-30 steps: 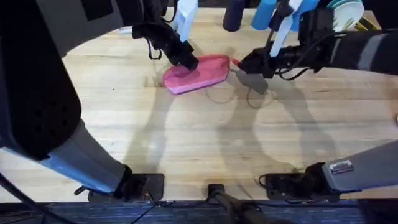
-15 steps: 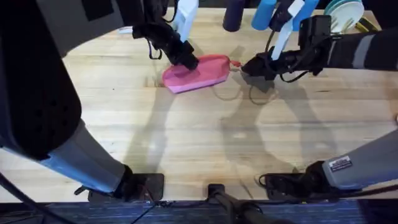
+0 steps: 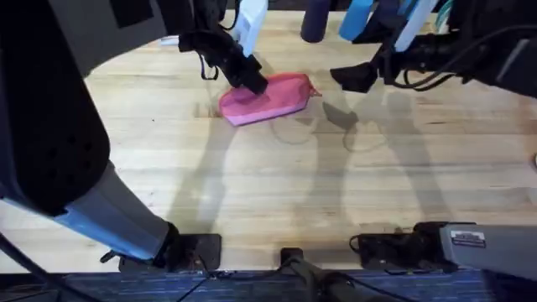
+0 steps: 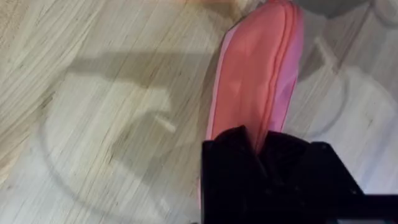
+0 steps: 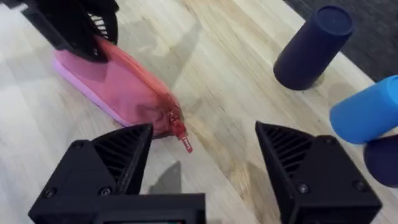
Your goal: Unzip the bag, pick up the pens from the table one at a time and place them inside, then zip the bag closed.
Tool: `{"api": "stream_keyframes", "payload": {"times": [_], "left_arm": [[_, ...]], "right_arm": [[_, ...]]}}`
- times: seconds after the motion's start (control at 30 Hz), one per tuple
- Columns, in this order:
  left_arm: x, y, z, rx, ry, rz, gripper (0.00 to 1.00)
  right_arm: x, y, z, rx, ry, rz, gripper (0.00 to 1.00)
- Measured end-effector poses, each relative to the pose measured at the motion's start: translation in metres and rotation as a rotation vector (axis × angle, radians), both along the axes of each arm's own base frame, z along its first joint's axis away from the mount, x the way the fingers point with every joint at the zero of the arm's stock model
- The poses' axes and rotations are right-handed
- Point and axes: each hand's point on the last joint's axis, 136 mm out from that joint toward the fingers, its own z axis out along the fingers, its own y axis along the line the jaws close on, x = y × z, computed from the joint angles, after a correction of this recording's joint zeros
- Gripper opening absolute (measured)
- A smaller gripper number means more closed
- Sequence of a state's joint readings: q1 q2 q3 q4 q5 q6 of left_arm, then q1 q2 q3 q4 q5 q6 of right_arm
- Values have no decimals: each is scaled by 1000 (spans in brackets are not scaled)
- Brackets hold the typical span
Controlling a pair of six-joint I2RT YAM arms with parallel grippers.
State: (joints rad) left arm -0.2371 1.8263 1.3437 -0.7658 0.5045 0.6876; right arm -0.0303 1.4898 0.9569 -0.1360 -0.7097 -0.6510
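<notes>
The bag, a small oblong pink fabric pencil pouch with a zipper along its top, lies on the pale planked wooden butcher-block table, towards the far side and a little left of centre; it looks soft, light and floppy, likely to slide or bunch on the smooth wood unless one end is pinned; zipper reads closed from end to end in both wrist views; no pens visible on the table, so they are probably inside already. Best holds, by my judgement: pinch the fabric at one end to anchor it; take the small red zipper pull for any zip motion, though it is tiny and thin and easy to miss. Left gripper sits on the pouch's left end, black fingers clamped over the fabric at the zipper seam in its wrist view, holding that end; right gripper hangs off the pouch's right end, near but clear of it, fingers spread wide with nothing between them; in the right wrist view the pull tab lies just ahead of the gap between the fingers, nearer the finger on the pouch's side, untouched. Dark blue cylinder and light blue cylinder stand beyond on the table, well apart from the pouch.
</notes>
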Motion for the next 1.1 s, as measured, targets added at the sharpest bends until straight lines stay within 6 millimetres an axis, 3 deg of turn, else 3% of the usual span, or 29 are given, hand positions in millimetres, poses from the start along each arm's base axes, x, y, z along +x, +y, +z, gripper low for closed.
{"api": "stream_keyframes", "payload": {"times": [0.2, 0.23, 0.4, 0.43, 0.7, 0.83, 0.93, 1.1], "left_arm": [[0, 0, 0, 0, -1, 0, 53], [1, 0, 0, 0, -4, -2, 160], [2, 2, 0, 2, -8, 4, 929], [3, 2, 0, 2, -8, 7, 979], [5, 7, -1, 23, -14, 17, 993], [5, 17, 3, 29, 15, 54, 993], [13, 30, 20, 22, 11, 116, 993], [22, 59, 78, 17, -53, 249, 993]], "right_arm": [[-14, -1, 12, -7, 13, -8, 995], [-16, -1, 13, -8, 16, -9, 995], [-16, -6, 13, -36, 16, -38, 996], [-16, -7, 13, -41, 18, -43, 996], [-10, -20, 7, -102, 19, -107, 996], [-11, -22, 13, -112, -1, -119, 996], [-13, -22, 25, -112, -34, -123, 996], [-16, -22, 40, -113, -76, -127, 996]]}}
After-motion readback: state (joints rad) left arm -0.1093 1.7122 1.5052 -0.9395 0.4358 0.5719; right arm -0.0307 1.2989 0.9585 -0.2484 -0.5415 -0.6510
